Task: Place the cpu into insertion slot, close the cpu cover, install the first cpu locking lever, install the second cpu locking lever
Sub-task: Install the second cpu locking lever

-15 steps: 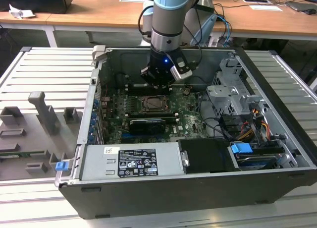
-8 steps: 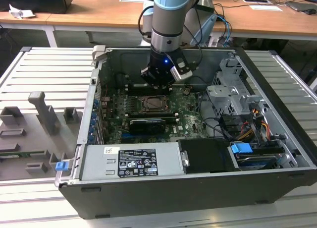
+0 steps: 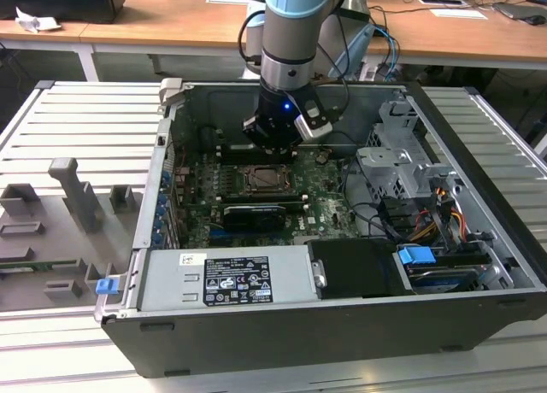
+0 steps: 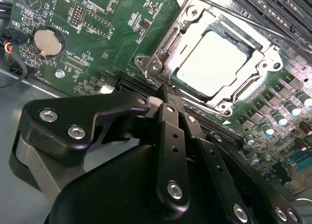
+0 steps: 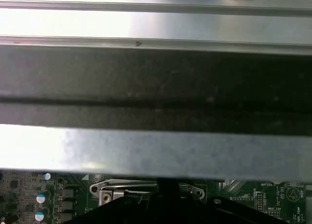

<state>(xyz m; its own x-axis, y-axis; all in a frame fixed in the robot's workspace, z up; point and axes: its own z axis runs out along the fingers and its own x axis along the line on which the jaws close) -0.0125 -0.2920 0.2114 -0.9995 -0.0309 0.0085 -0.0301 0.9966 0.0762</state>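
In the exterior view the arm reaches down into an open computer case (image 3: 479, 239) that lies on a slatted bench (image 3: 77, 128), and the gripper (image 3: 275, 145) hangs just above the far edge of the insertion slot (image 3: 267, 180) on the green circuit board (image 3: 320, 207); a grey power supply (image 3: 226, 278) sits along the case's near wall, and a black expansion card (image 3: 254, 215) lies just on the near side of the slot. In the second wrist view the jaws are drawn together, the black fingers (image 4: 171, 131) meeting at a tip that touches or nearly touches the metal at a corner of the cpu cover (image 4: 195, 27), with nothing seen held between them. The cover lies flat, framing the cpu (image 4: 214, 61), which sits in the slot with its pale metal top showing through the cut-out. A coin cell (image 4: 46, 41) sits well apart on the board. In the first wrist view a silver bracket (image 5: 122, 187) of the socket lies just beyond the dark gripper body (image 5: 165, 212), under the case's wall.
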